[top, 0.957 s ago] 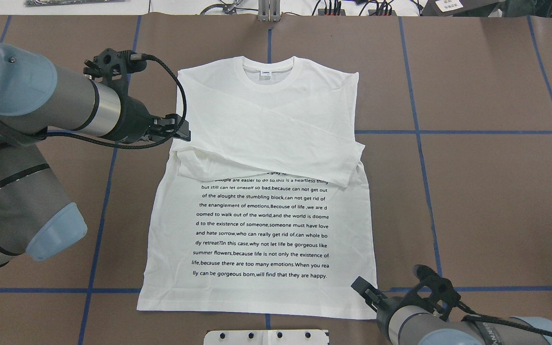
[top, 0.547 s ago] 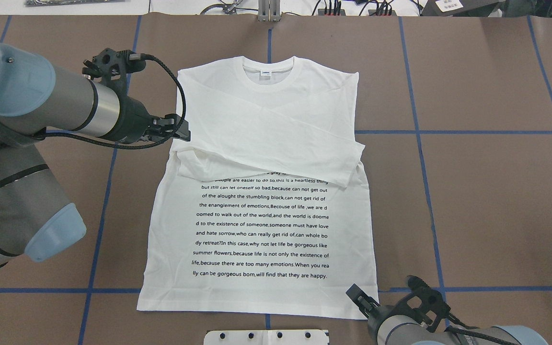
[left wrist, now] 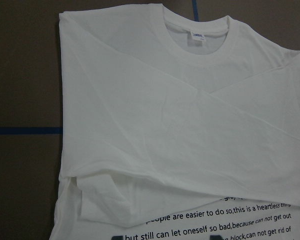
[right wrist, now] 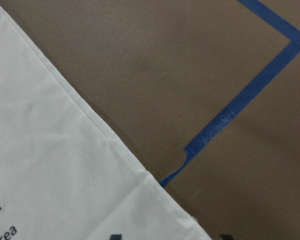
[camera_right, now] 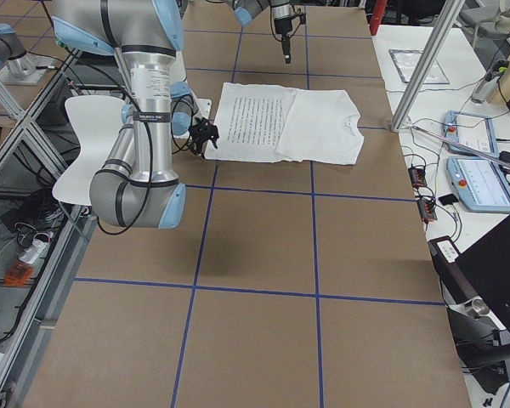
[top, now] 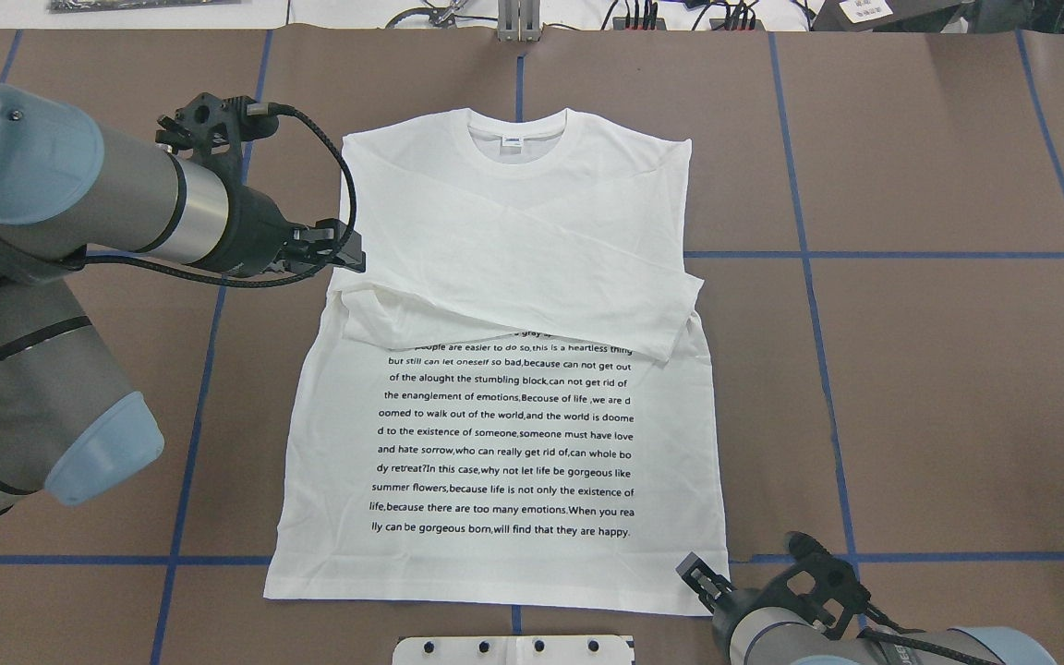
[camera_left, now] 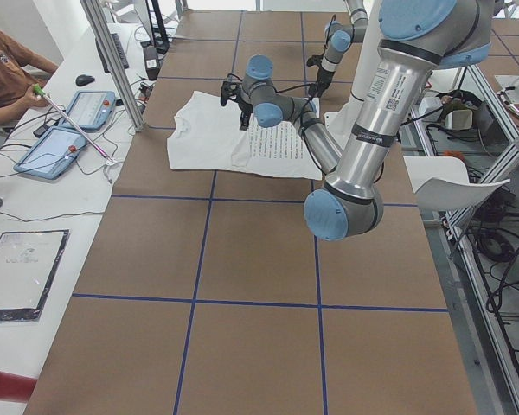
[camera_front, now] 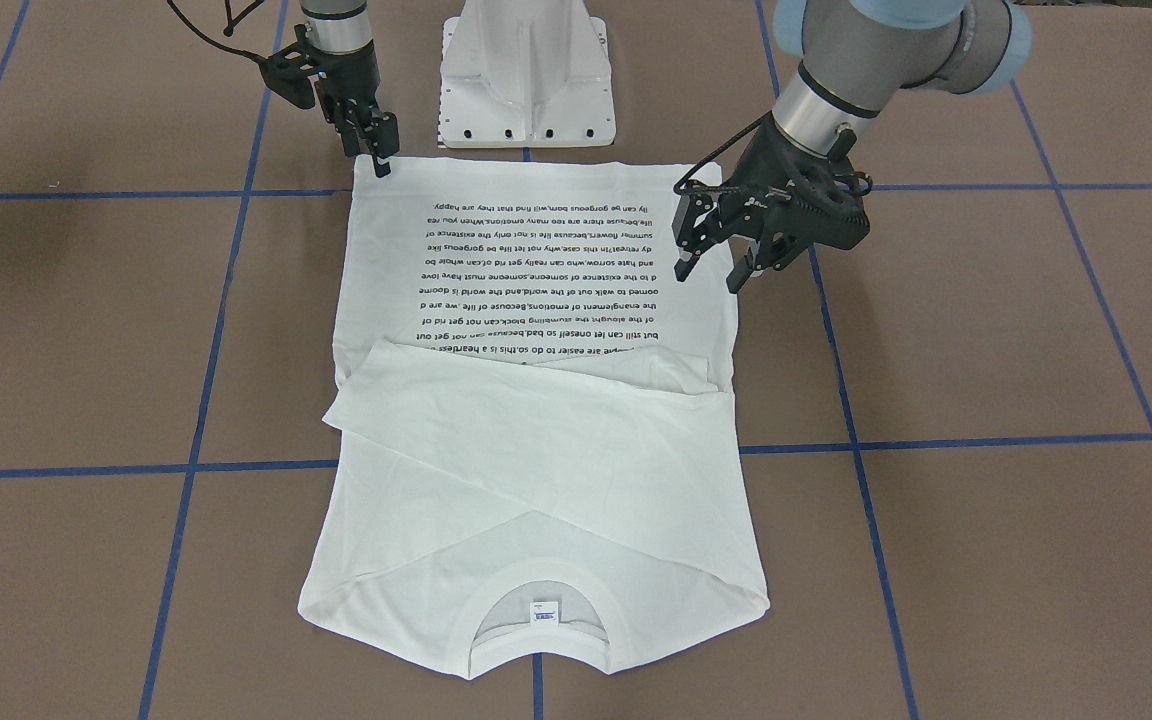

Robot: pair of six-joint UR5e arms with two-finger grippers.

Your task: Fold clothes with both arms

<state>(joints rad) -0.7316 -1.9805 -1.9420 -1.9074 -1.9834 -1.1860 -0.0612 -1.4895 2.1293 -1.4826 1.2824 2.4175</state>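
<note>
The clothes are one white T-shirt [top: 504, 434] lying flat, text side up, collar at the far end, both long sleeves folded across the chest [camera_front: 536, 440]. My left gripper [top: 350, 254] hovers open above the shirt's left edge by the folded sleeves, its fingers spread apart over the text in the front view [camera_front: 711, 275]. The left wrist view looks down on the collar and crossed sleeves [left wrist: 180, 125]. My right gripper [camera_front: 376, 150] stands open at the hem's near right corner [right wrist: 155, 200], low over the table [top: 700, 580], with nothing held.
The white pedestal base [camera_front: 528, 80] sits just behind the hem. Blue tape lines [top: 864, 254] cross the brown table. A seated person [camera_left: 4, 73] and tablets [camera_left: 60, 143] are at a side bench beyond the collar end.
My right gripper has lowered at the shirt's hem corner. The left gripper has barely moved. The shirt lies as before.
</note>
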